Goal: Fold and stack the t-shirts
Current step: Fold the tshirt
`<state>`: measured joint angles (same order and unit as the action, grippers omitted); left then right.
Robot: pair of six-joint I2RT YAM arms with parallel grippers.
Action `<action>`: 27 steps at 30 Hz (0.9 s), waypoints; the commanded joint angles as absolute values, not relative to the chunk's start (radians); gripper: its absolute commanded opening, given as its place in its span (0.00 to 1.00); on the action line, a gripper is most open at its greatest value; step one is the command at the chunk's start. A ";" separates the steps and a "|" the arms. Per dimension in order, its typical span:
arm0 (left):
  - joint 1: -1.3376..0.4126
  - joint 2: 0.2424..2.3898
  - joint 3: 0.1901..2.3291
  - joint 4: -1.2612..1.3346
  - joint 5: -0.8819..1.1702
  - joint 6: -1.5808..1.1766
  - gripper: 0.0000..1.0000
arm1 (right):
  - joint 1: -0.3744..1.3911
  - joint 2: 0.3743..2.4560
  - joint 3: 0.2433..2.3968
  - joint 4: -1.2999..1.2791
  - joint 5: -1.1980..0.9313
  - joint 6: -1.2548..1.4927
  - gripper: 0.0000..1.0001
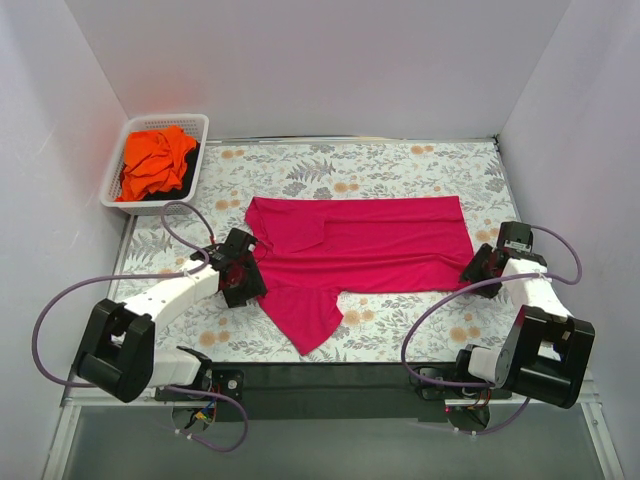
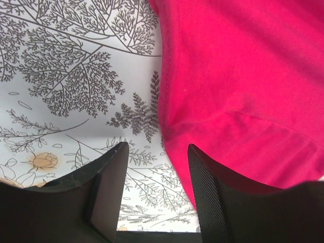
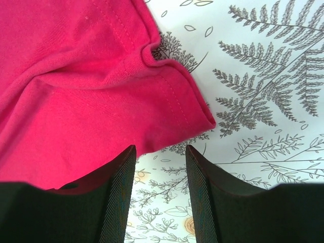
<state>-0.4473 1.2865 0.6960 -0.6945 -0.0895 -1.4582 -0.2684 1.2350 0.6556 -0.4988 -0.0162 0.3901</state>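
the pink shirt (image 1: 370, 245) covered mid-table; bare floral table (image 1: 400, 170) lay open beyond it up to the back wall (image 1: 320, 70). the white basket (image 1: 168, 119), heaped with an orange shirt (image 1: 155, 165), blocked the far-left corner.

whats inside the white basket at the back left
A crumpled orange t-shirt fills the basket. A dark strip shows beside it; whatever lies beneath the cloth is covered.

A white slatted basket (image 1: 113, 186) sits at the far-left corner of the floral-printed table cover (image 1: 400, 165). White walls (image 1: 320, 60) enclose the left, far and right sides.
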 commanded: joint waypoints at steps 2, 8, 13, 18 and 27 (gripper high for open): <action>-0.449 1.313 0.727 -0.650 -0.127 -1.434 0.46 | -0.275 1.235 0.650 -0.485 0.051 0.388 0.43; -0.449 1.341 0.735 -0.615 -0.121 -1.419 0.42 | -0.278 1.279 0.679 -0.479 0.067 0.380 0.43; -0.448 1.361 0.736 -0.594 -0.123 -1.407 0.42 | -0.279 1.308 0.664 -0.451 0.052 0.379 0.43; -0.448 1.391 0.739 -0.575 -0.114 -1.393 0.42 | -0.281 1.336 0.664 -0.413 0.067 0.383 0.42; -0.446 1.431 0.753 -0.560 -0.112 -1.376 0.37 | -0.287 1.347 0.658 -0.380 0.055 0.391 0.29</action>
<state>-0.4473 1.4143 0.7284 -0.5827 -0.0975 -1.3918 -0.2813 1.3399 0.6563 -0.4129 0.0525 0.3889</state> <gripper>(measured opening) 0.391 0.305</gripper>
